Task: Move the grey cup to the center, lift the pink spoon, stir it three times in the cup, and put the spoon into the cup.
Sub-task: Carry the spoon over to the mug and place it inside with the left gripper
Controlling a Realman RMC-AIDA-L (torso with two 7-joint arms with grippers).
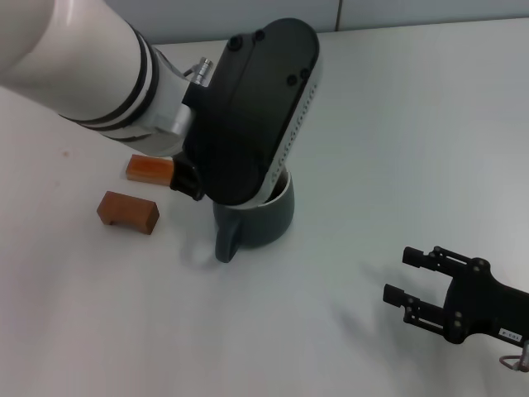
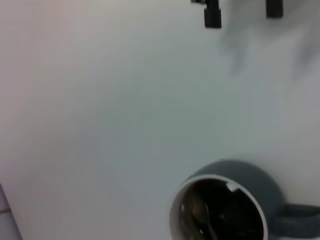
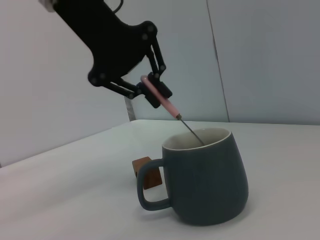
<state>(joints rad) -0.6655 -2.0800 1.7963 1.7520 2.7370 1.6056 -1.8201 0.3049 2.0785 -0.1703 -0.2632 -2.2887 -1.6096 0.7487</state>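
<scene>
white tabletop (image 1: 397, 149) carries the grey cup (image 1: 269, 217) near its middle. left gripper (image 3: 150, 89), directly above the cup, grips the pink spoon (image 3: 161, 97), slanting down, bowl inside the rim. right gripper (image 1: 413, 281) idles open, near right.

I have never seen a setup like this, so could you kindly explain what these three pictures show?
It is a two-armed robot at a white table. One picture looks down from its head; the other two come from cameras on its wrists. The left gripper holds the pink spoon tilted, with its metal end dipped inside the grey cup. The left wrist camera looks straight down into that cup. The right gripper rests open near the table's front, holding nothing. Two orange-brown blocks lie beside the cup.
</scene>
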